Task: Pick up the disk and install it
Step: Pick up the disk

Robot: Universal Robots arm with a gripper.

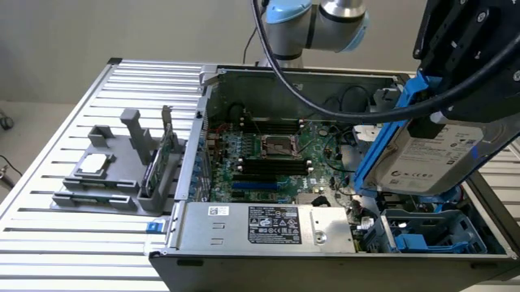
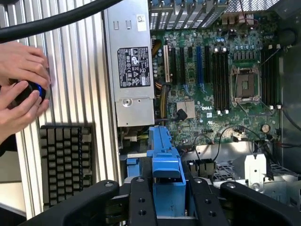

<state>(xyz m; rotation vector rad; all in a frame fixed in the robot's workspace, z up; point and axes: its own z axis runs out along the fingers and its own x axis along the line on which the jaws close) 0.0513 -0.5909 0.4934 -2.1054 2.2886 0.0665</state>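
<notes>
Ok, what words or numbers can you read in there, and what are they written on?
"DELL": white letters on the green motherboard, in the wrist view.
Black label on the silver power supply: print too small to read.
White label on the disk: lines of print, too blurred to read.
White sticker on the power supply: too small to read.

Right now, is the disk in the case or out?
Out: the gripper holds the disk tilted, in the air above the open case.
</notes>
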